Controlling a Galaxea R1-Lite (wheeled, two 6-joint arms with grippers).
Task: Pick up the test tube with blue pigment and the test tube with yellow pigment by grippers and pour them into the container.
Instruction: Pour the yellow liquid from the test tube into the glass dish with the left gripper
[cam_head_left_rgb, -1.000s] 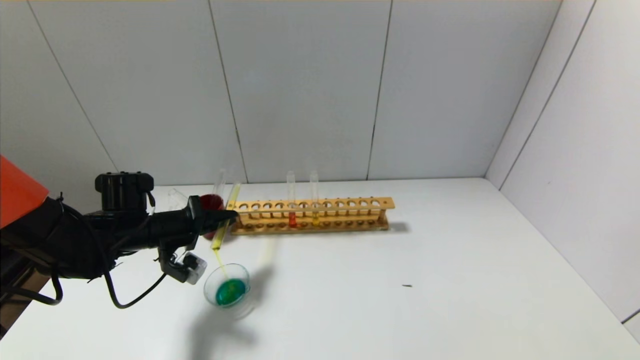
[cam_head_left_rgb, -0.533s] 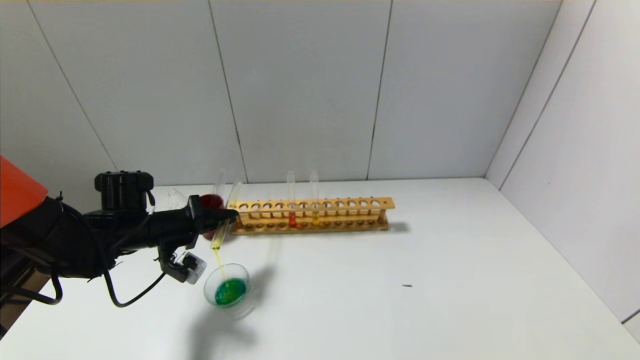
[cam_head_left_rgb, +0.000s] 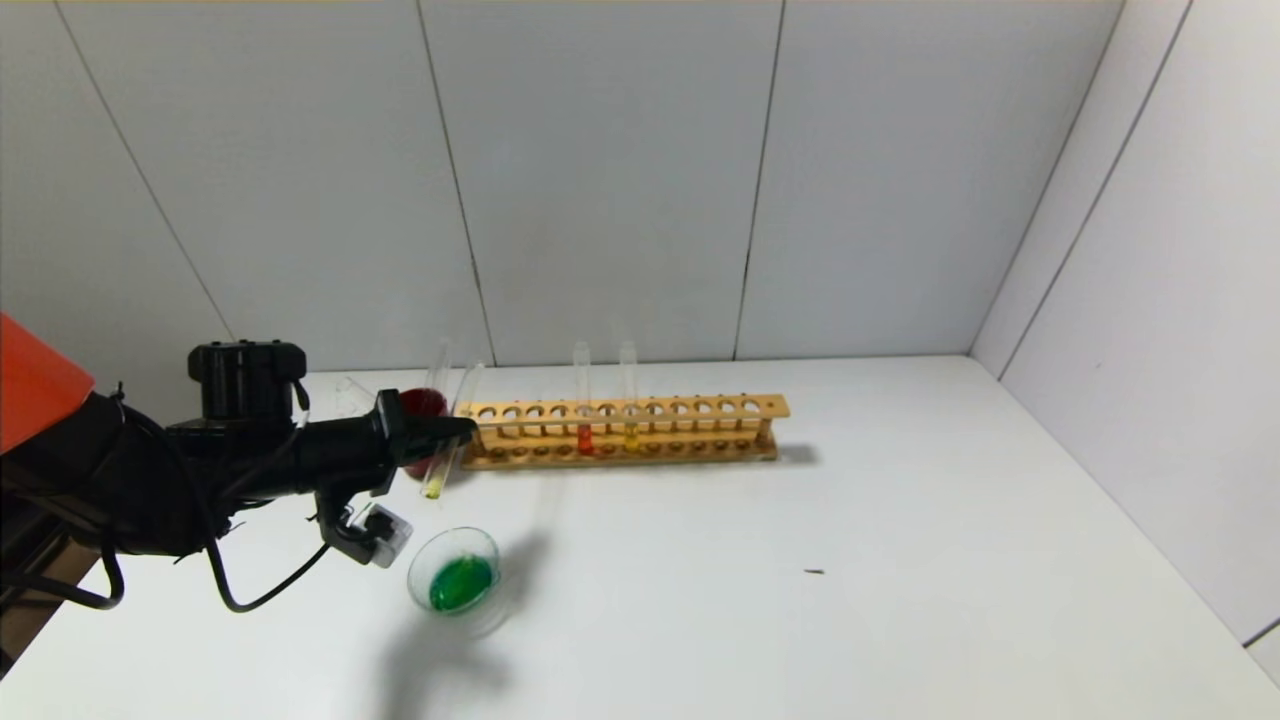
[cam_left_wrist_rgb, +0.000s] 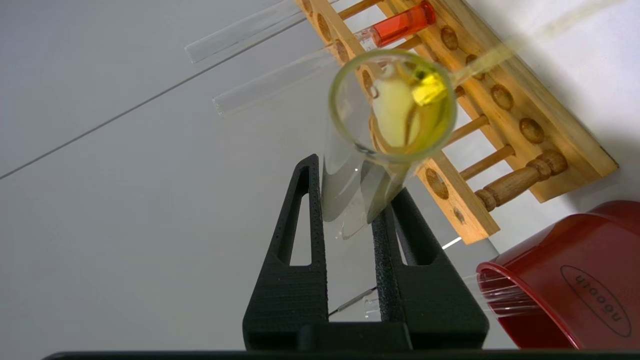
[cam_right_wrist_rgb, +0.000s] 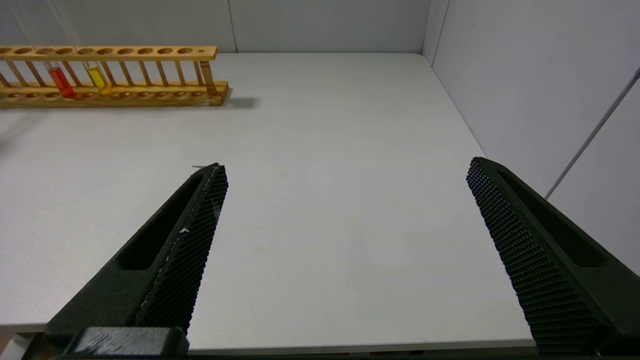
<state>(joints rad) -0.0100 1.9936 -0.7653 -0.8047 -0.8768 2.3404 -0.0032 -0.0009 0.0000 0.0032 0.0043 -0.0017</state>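
Glass container (cam_head_left_rgb: 455, 572) at seven o'clock, now green inside. Just beyond, left gripper (cam_head_left_rgb: 450, 431) clamped on tilted, nearly drained test tube with yellow pigment (cam_head_left_rgb: 446, 437); yellow stream stopped, pouring apparently finished. Right gripper (cam_right_wrist_rgb: 345, 200) idle, jaws apart.

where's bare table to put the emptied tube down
Bare table lies in front of the wooden rack and to its right, up to the side wall. It is crowded at the rack's left end: red cup, glass dish, and the left hand holding the yellow tube.
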